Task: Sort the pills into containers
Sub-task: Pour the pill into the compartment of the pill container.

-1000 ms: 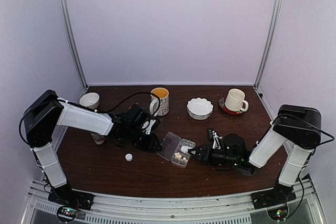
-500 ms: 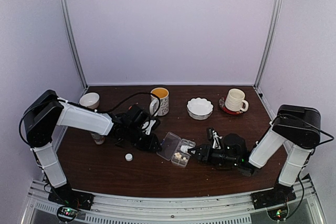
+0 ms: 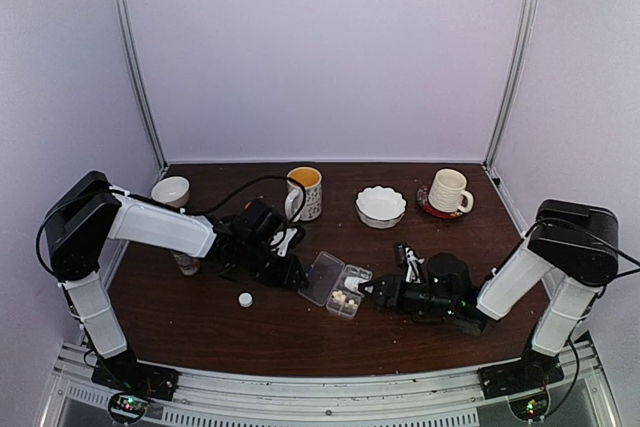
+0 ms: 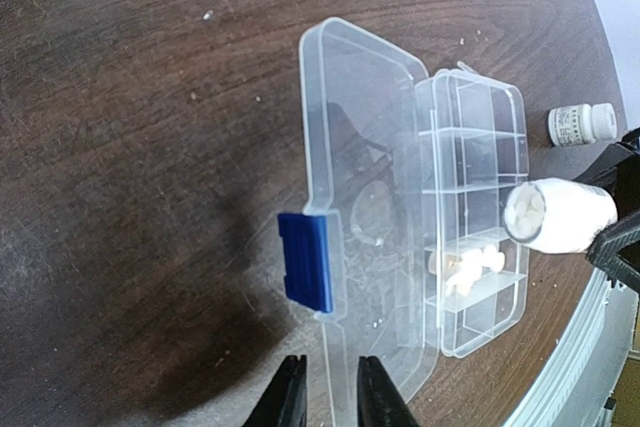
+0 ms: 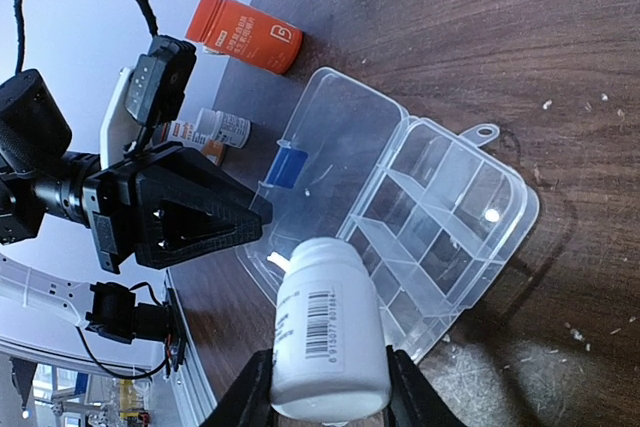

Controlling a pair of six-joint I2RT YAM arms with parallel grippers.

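Clear organizer box (image 4: 472, 147) judged light, slippery; lid (image 4: 360, 147) edge pinched by left pincer (image 4: 330, 397), white pill bottle (image 5: 325, 327) grasped by right pincer (image 5: 330, 392).

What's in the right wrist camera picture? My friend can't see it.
A white bottle, held in the right gripper, tips over an open clear organizer box on a dark table. The left gripper points at the box's flat-open lid; an orange bottle is behind.
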